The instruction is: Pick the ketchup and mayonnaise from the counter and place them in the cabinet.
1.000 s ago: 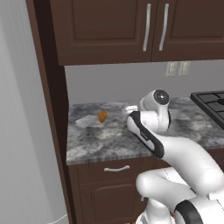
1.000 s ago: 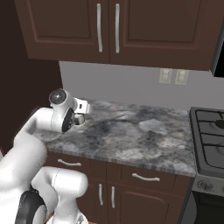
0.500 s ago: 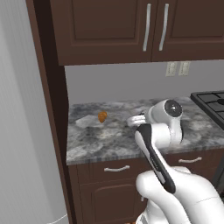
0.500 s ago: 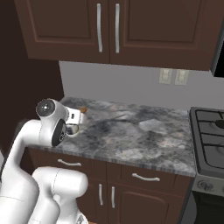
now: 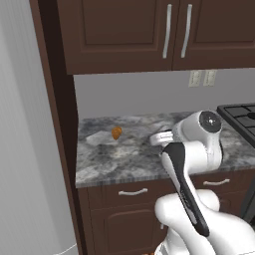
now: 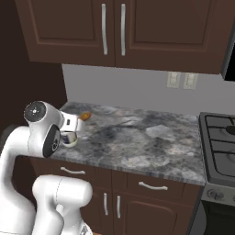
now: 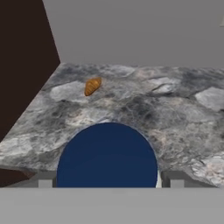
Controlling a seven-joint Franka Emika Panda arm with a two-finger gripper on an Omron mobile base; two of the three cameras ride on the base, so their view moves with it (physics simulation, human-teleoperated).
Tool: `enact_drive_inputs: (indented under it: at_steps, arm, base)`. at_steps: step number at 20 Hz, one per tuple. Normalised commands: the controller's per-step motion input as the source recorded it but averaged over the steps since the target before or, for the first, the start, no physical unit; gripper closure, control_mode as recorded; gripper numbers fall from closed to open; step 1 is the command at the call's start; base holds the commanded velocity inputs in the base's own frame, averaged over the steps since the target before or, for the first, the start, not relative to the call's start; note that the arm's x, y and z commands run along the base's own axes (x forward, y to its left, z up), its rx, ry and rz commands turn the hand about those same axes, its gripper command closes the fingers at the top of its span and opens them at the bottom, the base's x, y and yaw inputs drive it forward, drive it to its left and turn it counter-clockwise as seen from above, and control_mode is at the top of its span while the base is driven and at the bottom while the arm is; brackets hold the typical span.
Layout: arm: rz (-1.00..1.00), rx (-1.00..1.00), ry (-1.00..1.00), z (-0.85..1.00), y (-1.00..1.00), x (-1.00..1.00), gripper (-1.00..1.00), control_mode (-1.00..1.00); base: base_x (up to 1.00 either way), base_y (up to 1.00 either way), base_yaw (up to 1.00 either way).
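My gripper [image 7: 109,179] is shut on the mayonnaise [image 7: 107,153], which I see end on as a dark blue round face with a white rim filling the gap between both fingers. From the right, the whitish jar [image 6: 70,140] hangs under my gripper [image 6: 69,135] at the front left edge of the grey granite counter [image 6: 137,142]. From the left, the hand [image 5: 159,138] pokes out behind my own arm over the counter [image 5: 124,162]. The ketchup is out of view. A tall dark brown panel [image 5: 57,124] closes the counter's left end; I cannot tell whether it is the cabinet.
A small orange pastry [image 5: 116,132] [image 6: 85,116] [image 7: 92,85] lies at the counter's back left. Paired-door wall cupboards [image 5: 149,35] hang overhead. A stove [image 6: 220,147] borders the counter on the right, and a grey fridge [image 5: 25,149] stands far left.
The arm has swung round and the hand has dropped back from over the counter's left part toward its front edge, with the jar still in the grip.
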Motion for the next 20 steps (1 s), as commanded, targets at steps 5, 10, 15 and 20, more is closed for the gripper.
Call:
enact_drive_inputs:
  at_steps: [5, 10, 15, 20]
  arm:
    - [0.0, 0.0, -0.03, 0.25, 0.0, -0.38, 1.0, -1.0]
    - [0.0, 0.0, -0.01, 0.06, 0.0, -0.37, 1.0, -1.0]
    - [0.0, 0.0, 0.0, 0.0, 0.0, -0.09, 1.0, 1.0]
    - [0.0, 0.0, 0.0, 0.0, 0.0, 0.0, 1.0, 1.0]
  base:
    - [0.0, 0.0, 0.0]
    - [0.0, 0.0, 0.0]
    - [-0.43, 0.0, 0.0]
    - [-0.83, 0.0, 0.0]
